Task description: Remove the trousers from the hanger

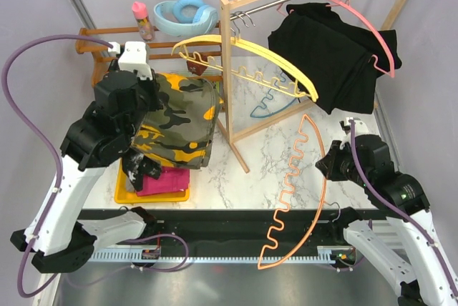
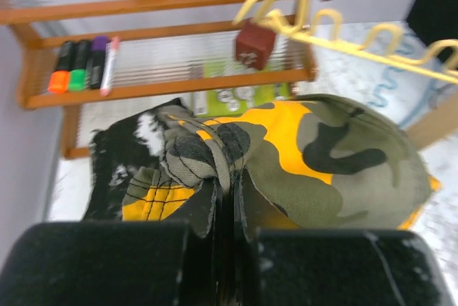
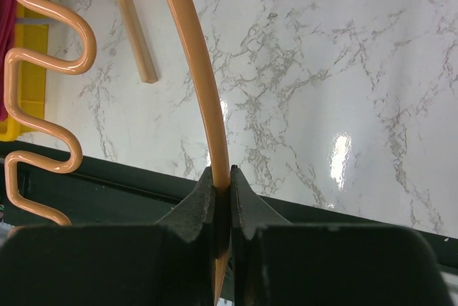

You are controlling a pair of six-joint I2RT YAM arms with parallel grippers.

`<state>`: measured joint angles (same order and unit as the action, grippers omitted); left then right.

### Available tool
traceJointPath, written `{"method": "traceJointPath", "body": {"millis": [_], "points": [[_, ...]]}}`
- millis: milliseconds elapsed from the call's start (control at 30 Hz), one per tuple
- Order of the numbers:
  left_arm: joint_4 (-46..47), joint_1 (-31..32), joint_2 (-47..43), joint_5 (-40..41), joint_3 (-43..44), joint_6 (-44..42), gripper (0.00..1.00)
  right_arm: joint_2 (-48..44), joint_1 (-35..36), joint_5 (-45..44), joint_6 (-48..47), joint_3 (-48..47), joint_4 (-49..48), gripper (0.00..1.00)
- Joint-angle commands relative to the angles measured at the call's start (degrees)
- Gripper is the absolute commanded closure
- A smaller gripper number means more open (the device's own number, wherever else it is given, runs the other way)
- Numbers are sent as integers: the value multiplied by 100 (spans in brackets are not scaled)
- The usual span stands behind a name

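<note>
my left gripper (image 2: 227, 209) is squeezed tight on a bunched fold of the camouflage trousers (image 2: 322, 156). the green and yellow cloth hangs down from it in a soft heap. the black speckled trousers (image 2: 114, 152) peep out just to the left of that cloth. below is a yellow tray (image 1: 154, 196), and the magenta trousers (image 1: 166, 179) lie in it. behind the cloth stands a wooden shelf (image 2: 164, 84) with some markers (image 2: 82, 63) on it. a yellow hanger (image 2: 372, 45) curves past up on the right.

my right gripper (image 3: 222, 195) is pinched shut on the thin bar of a bare orange hanger (image 3: 202, 84). the hanger sticks out over the near edge of the marble table (image 3: 343, 70).

far back on the right, the plain black trousers (image 1: 329, 52) are draped on a pink hanger (image 1: 385, 48). it hooks on the rail (image 1: 286, 0), well apart from both my grippers.
</note>
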<state>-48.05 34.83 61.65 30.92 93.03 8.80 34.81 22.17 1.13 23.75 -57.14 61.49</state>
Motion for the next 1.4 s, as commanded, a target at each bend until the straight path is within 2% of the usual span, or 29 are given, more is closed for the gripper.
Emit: {"method": "traceJointPath", "body": {"millis": [0, 100, 133, 233, 300, 400, 500, 600, 733, 800, 833, 867, 933, 967, 1000, 1067, 1100, 1167, 1267, 1367], "points": [[640, -46, -39, -720, 592, 69, 98, 17, -11, 10, -37, -332, -67, 100], [639, -46, 84, 342, 856, 0, 98, 35, -11, 37, -37, -394, -50, 100], [735, -46, 206, 710, 900, -366, 98, 44, -3, 63, -37, -403, -50, 100], [727, -55, 540, 846, 1277, -659, 98, 79, -11, 107, -37, -411, -59, 100], [736, -55, 568, 706, 1419, -625, 98, 79, -11, 98, -28, -411, -41, 100], [902, -55, 612, 933, 1542, -879, 98, 61, -11, 107, -11, -420, -41, 100], [1034, -55, 664, 1311, 1630, -1546, 98, 44, -11, 107, -19, -420, 12, 100], [1044, -55, 437, 1750, 1219, -1618, 98, 35, -11, 116, -28, -429, 29, 100], [1009, -125, -91, 2435, -333, -778, 98, 70, -11, 230, 7, -420, -49, 100], [615, -432, -144, 2603, -732, -346, 98, 87, -11, 300, 25, -420, -76, 100], [413, -659, -127, 2491, -1004, 135, 98, 105, -11, 327, 25, -438, -68, 100], [37, -1245, -83, 2315, -1111, 427, 98, 97, -11, 327, 7, -447, -67, 100], [-247, -1898, -39, 1508, -1427, 1190, 98, 97, -11, 283, -10, -482, -32, 100], [-283, -2458, -47, 1209, -1568, 1386, 98, 114, -11, 266, -19, -499, -32, 100], [-240, -2707, -65, 658, -1874, 1588, 98, 123, -11, 248, -19, -499, -24, 100], [-56, -3356, -83, 154, -2209, 1993, 98, 175, -20, 248, -11, -543, -41, 100], [75, -3473, -65, -301, -2498, 2116, 98, 202, -11, 239, -19, -543, -41, 100], [190, -3964, 48, -594, -2737, 2398, 98, 219, -11, 134, -37, -587, -32, 100], [445, -4211, 250, -509, -3063, 2618, 98, 176, -11, 2, -63, -614, 55, 100], [587, -4274, 522, -595, -2976, 2408, 94, 97, -11, 10, -72, -596, 126, 100]]}}
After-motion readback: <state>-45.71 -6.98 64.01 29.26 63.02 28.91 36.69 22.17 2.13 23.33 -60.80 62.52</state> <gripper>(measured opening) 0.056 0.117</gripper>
